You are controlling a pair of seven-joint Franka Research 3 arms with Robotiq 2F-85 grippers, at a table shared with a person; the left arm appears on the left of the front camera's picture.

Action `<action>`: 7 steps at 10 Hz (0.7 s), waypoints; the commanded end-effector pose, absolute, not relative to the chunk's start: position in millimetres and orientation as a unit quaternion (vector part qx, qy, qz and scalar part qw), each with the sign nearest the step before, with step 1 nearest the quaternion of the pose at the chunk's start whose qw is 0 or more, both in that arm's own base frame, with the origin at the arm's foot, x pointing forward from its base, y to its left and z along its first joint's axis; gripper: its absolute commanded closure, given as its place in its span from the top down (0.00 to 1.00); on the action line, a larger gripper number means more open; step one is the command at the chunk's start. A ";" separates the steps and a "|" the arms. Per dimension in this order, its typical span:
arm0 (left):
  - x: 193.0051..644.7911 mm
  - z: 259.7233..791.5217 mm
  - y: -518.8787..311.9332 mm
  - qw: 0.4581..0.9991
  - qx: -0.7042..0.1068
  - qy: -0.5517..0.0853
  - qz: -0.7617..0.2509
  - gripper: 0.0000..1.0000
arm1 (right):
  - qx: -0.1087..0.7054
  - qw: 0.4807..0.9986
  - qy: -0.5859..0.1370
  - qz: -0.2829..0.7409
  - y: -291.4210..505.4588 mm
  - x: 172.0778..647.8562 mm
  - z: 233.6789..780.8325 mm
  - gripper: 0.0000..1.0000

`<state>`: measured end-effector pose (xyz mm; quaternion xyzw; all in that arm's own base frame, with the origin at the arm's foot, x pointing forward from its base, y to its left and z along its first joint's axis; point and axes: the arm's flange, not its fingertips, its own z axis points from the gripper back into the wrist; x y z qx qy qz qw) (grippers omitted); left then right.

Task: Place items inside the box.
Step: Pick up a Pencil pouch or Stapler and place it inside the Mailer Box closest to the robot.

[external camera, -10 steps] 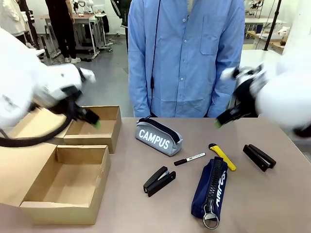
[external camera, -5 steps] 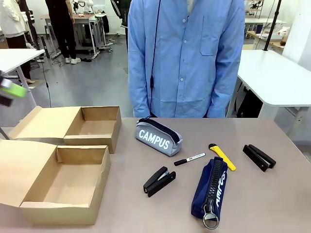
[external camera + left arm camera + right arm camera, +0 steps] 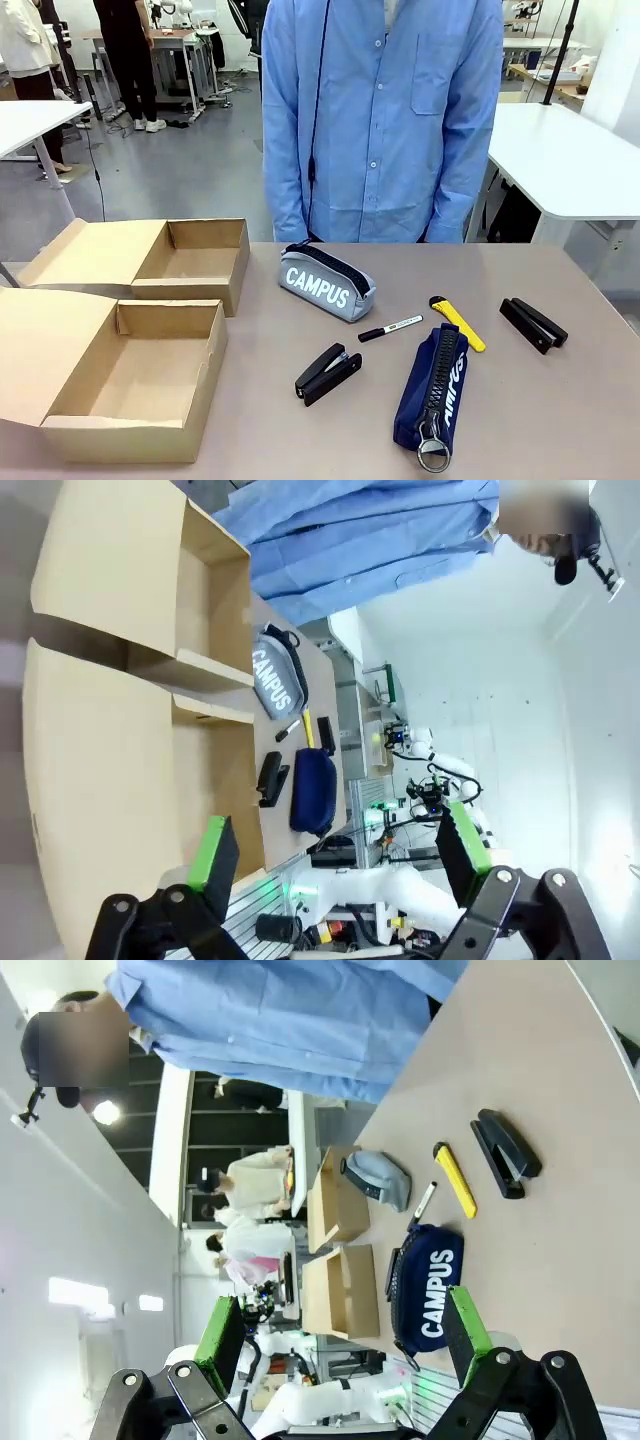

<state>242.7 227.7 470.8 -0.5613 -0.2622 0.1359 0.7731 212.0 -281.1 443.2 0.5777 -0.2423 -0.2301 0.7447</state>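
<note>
Cardboard box is sitting open and empty at the table's near-left corner, a second box just behind it. Grey case, marker, cutter, stapler and navy case are lying mid-table. Left pincer and right pincer are hanging wide open, gripping nothing. I'm worrying about items landing in the wrong box, or a lifted navy case dragging the cutter beside it.

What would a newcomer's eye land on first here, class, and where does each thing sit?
The person in the blue shirt, standing at the far side of the table, draws the eye first. On the robot's left sit two open, empty cardboard boxes, the near box in front of the far box. Right of them lie the grey CAMPUS pencil case mid-table and the navy pencil case nearer the robot's edge.
</note>
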 end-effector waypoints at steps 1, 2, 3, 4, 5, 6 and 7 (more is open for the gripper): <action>239.5 484.0 211.9 0.808 -0.525 -0.257 0.073 1.00 | 0.564 0.766 -0.239 -0.194 -267.9 221.3 469.9 1.00; 239.5 484.0 211.9 0.808 -0.525 -0.257 0.073 1.00 | 0.564 0.766 -0.239 -0.194 -267.9 221.3 469.9 1.00; 239.5 484.0 211.9 0.808 -0.525 -0.257 0.073 1.00 | 0.564 0.766 -0.239 -0.194 -267.9 221.3 469.9 1.00; 239.5 484.0 211.9 0.808 -0.525 -0.257 0.073 1.00 | 0.564 0.766 -0.239 -0.194 -267.9 221.3 469.9 1.00; 239.5 484.0 211.9 0.808 -0.525 -0.257 0.073 1.00 | 0.564 0.766 -0.239 -0.194 -267.9 221.3 469.9 1.00; 239.5 484.0 211.9 0.808 -0.525 -0.257 0.073 1.00 | 0.564 0.766 -0.239 -0.194 -267.9 221.3 469.9 1.00; 239.5 484.0 211.9 0.808 -0.525 -0.257 0.073 1.00 | 0.564 0.766 -0.239 -0.194 -267.9 221.3 469.9 1.00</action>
